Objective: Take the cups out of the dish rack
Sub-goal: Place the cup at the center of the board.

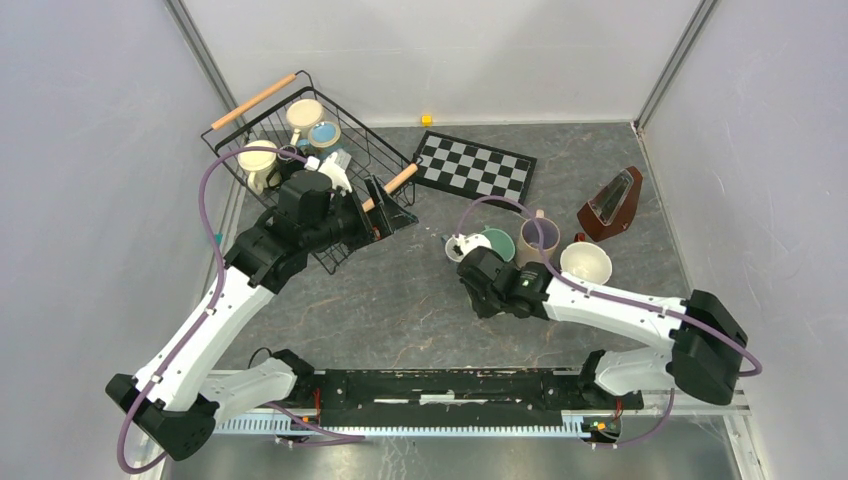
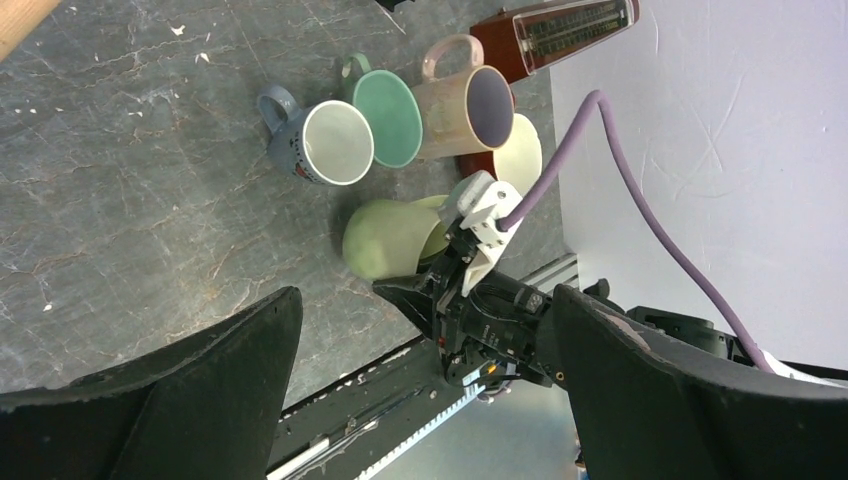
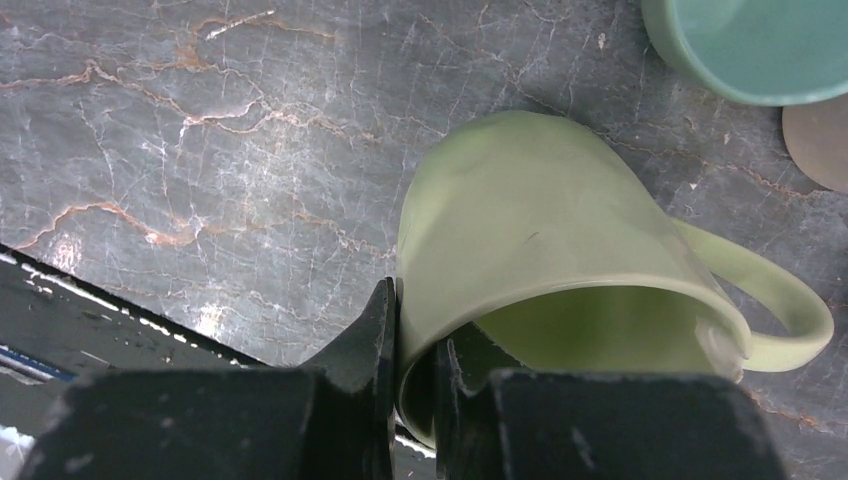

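The right gripper point(image 3: 412, 330) was clamped on the rim of the light green mug point(image 3: 540, 230), one finger inside the mouth and the other pressed against the outer wall. The mug was tipped, with its mouth toward the gripper, its base toward the grey table point(image 3: 200, 150) and its handle sticking out to one side; whether the base touched the table could not be told. Just beyond it four more mugs stood close together on the table: a blue-grey mug point(image 2: 320, 145) with a white inside, a teal mug point(image 2: 385, 115), a beige-pink mug point(image 2: 460, 110) and a cream mug point(image 2: 518, 155). The brown metronome point(image 1: 612, 205) sat just behind them, and the checkered board point(image 1: 473, 165) lay farther back near the wall. The left gripper point(image 2: 425, 300) hung spread wide with nothing between its fingers point(image 2: 215, 390), at the near corner of the dish rack point(image 1: 225, 150) beside one wooden handle point(image 1: 388, 187). The rack sat at the far left of the table, well apart from the unloaded mugs. At least four mugs showed inside it: two cream ones point(image 1: 258, 160) point(image 1: 304, 113), a blue-rimmed one point(image 1: 324, 135) and a dark one.
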`<state>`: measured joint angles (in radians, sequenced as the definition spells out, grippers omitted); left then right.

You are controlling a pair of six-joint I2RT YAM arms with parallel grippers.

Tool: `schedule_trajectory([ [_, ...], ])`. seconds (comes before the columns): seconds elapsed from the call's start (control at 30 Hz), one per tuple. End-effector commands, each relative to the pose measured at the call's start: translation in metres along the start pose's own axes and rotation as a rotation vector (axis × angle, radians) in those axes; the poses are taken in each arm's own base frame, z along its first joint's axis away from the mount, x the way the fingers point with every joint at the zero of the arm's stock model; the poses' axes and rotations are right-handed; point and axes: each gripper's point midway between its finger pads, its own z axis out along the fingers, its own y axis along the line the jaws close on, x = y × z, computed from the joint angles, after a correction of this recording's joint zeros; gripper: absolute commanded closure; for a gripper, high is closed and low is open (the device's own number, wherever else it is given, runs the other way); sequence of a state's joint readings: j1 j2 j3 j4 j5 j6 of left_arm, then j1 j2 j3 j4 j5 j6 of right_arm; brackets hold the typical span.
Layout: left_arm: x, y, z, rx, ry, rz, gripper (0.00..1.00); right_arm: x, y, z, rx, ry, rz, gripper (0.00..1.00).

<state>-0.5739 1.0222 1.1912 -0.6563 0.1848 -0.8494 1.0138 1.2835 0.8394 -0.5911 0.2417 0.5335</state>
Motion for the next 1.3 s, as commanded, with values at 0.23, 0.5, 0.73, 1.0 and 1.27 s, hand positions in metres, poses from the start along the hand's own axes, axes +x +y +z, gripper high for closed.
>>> schedule_trajectory([
  [0.23, -0.003, 0.001, -0.002, 0.005, -0.021, 0.065, 0.00, -0.047, 0.010, 0.005, 0.032, -0.094, -0.024, 1.00],
  [0.5, -0.003, 0.001, -0.001, 0.004, -0.018, 0.062, 0.00, -0.043, 0.008, 0.012, 0.072, -0.051, -0.034, 1.00],
  [0.73, -0.001, 0.003, -0.001, -0.005, -0.010, 0.062, 0.00, -0.044, 0.003, 0.016, 0.107, -0.044, -0.056, 0.92],
  [1.0, -0.001, 0.004, -0.004, -0.011, -0.014, 0.061, 0.00, -0.040, 0.000, 0.021, 0.121, -0.023, -0.077, 0.82],
  [1.27, -0.002, 0.002, -0.005, -0.007, -0.016, 0.062, 0.00, -0.041, 0.000, 0.022, 0.116, -0.024, -0.082, 0.69],
])
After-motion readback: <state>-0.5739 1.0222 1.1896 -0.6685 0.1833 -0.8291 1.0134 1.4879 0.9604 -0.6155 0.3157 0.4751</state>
